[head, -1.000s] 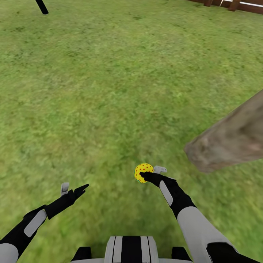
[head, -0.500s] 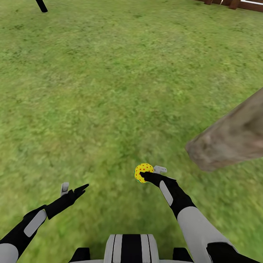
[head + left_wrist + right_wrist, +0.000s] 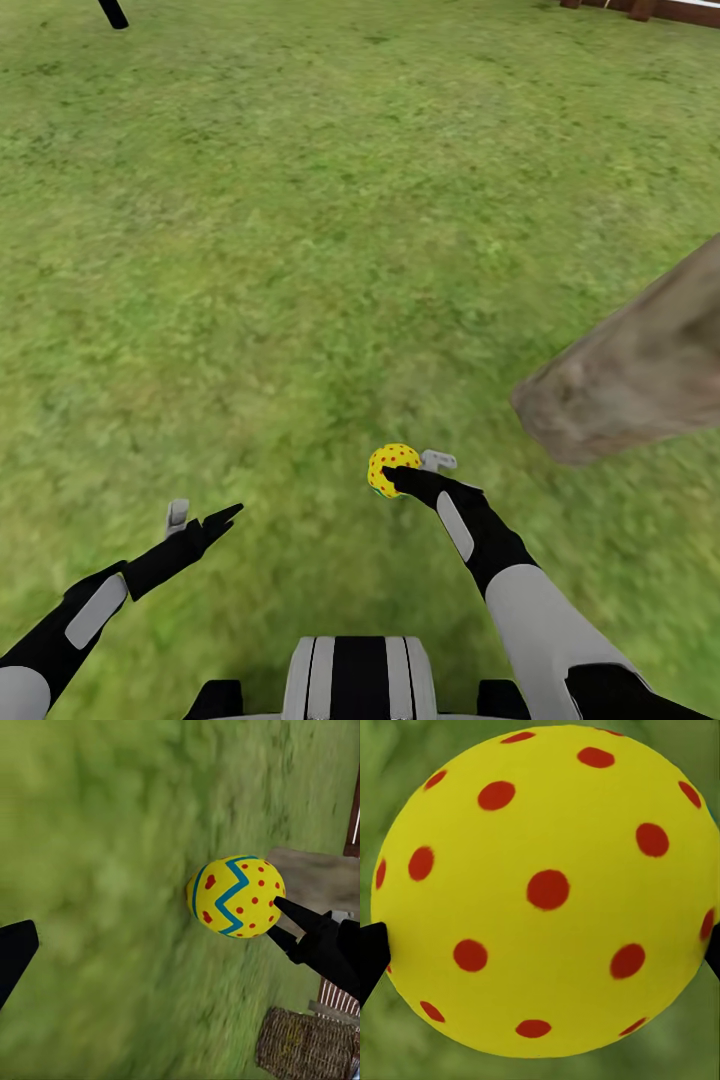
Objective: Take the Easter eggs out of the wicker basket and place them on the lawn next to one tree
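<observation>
Nothing has moved but the camera, nudged slightly. Near the tree [image 3: 640, 370], the right gripper [image 3: 398, 478] clamps an Easter egg [image 3: 393, 466] above the lawn [image 3: 300, 250]; the left gripper [image 3: 205, 520] hangs with fingers apart.

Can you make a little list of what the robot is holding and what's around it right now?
right gripper: shut on the yellow Easter egg with red dots
left gripper: open, holding nothing
ground: green grassy lawn
nearby: thick grey-brown tree trunk, to the egg's right
also seen: brown woven wicker basket, beyond the egg in the left wrist view
</observation>
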